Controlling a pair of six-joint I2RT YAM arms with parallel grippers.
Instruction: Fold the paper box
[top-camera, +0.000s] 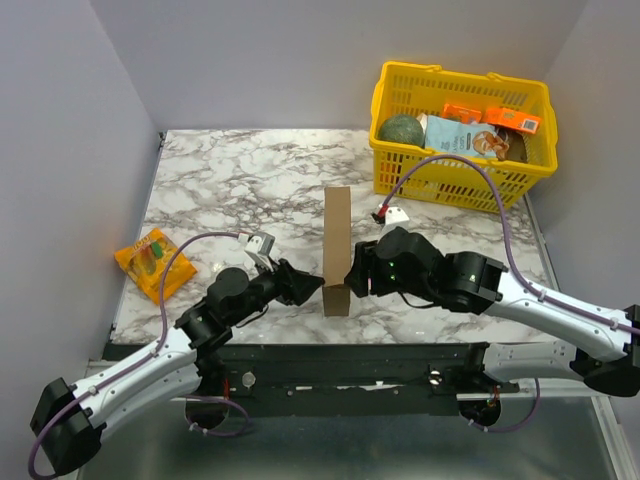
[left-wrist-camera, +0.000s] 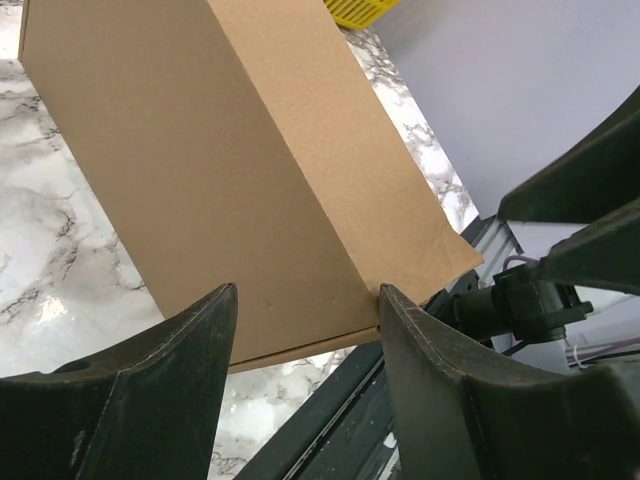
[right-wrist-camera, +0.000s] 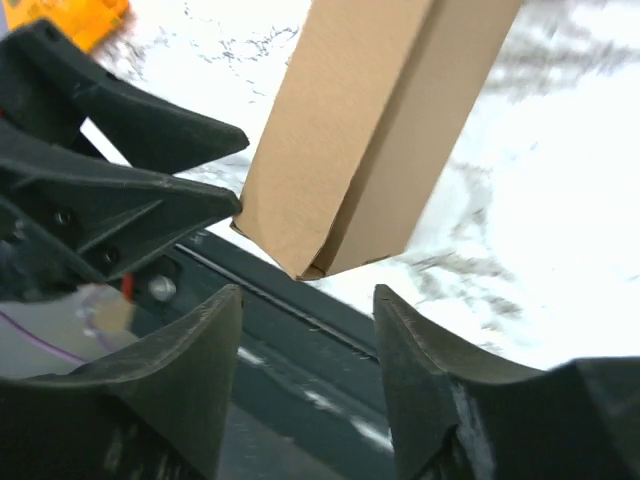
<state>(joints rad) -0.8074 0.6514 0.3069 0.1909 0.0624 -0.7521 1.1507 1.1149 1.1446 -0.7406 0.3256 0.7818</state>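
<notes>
On the marble table (top-camera: 230, 170), seen from above, the paper box (top-camera: 337, 250) stands on edge as a narrow, opened-out block. The left gripper (top-camera: 312, 288) and right gripper (top-camera: 352, 280) flank its near end.

From the left wrist, spread fingers (left-wrist-camera: 170, 360) frame the box's lower corner without clamping it.

From the right wrist, the fingers (right-wrist-camera: 440, 380) also stand apart, with the box end just ahead.

The step in hand looks like folding the flaps at the box's near end. The next move probably calls for pressing in the flaps.
</notes>
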